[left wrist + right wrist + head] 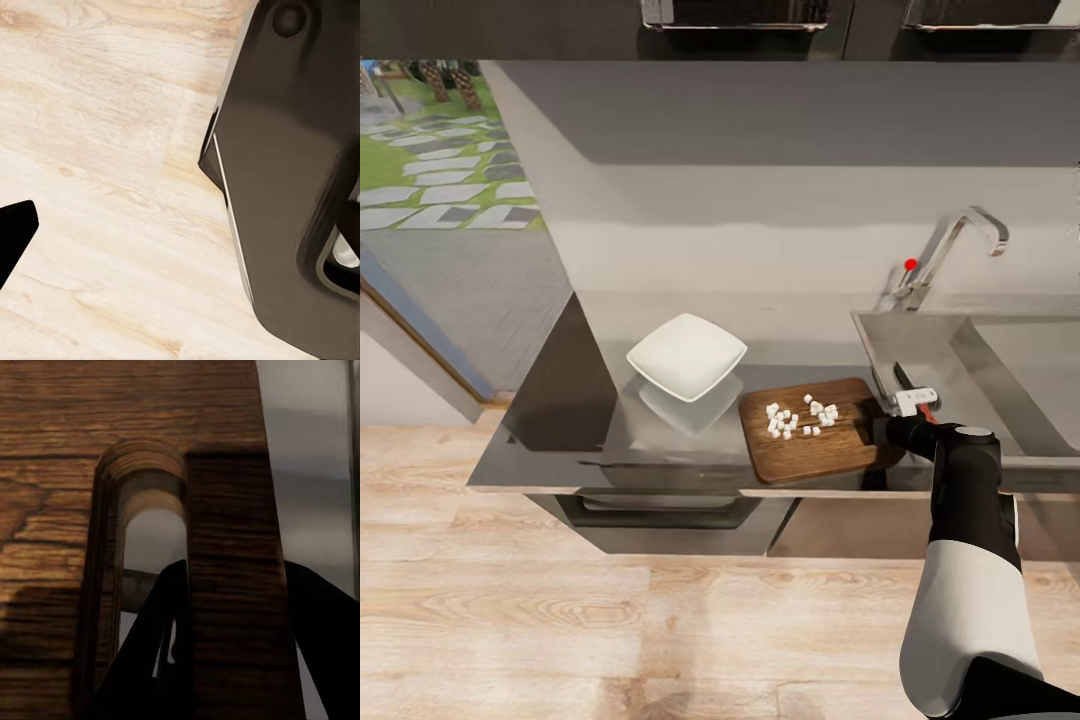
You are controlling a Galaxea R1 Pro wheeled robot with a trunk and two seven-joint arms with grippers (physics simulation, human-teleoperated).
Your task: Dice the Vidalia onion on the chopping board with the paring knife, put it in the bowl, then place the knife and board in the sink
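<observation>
The dark wooden chopping board (810, 440) lies on the countertop with the diced onion (800, 416), a heap of small white cubes, on its middle. My right gripper (884, 432) is at the board's right short edge. In the right wrist view one finger (161, 645) passes through the oval slot (154, 547) and the other hugs the outer edge, shut on the strip of chopping board (232, 585) between them. The paring knife (903, 377) lies just right of the board in the sink's left basin, its red handle partly under my wrist. The white square bowl (686, 355) stands left of the board.
The grey sink (1000, 370) with its chrome tap (950, 250) fills the counter's right end. In the left wrist view one left fingertip (15, 232) hangs at the frame's edge over the wooden floor (112, 150), beside my dark base (285, 165).
</observation>
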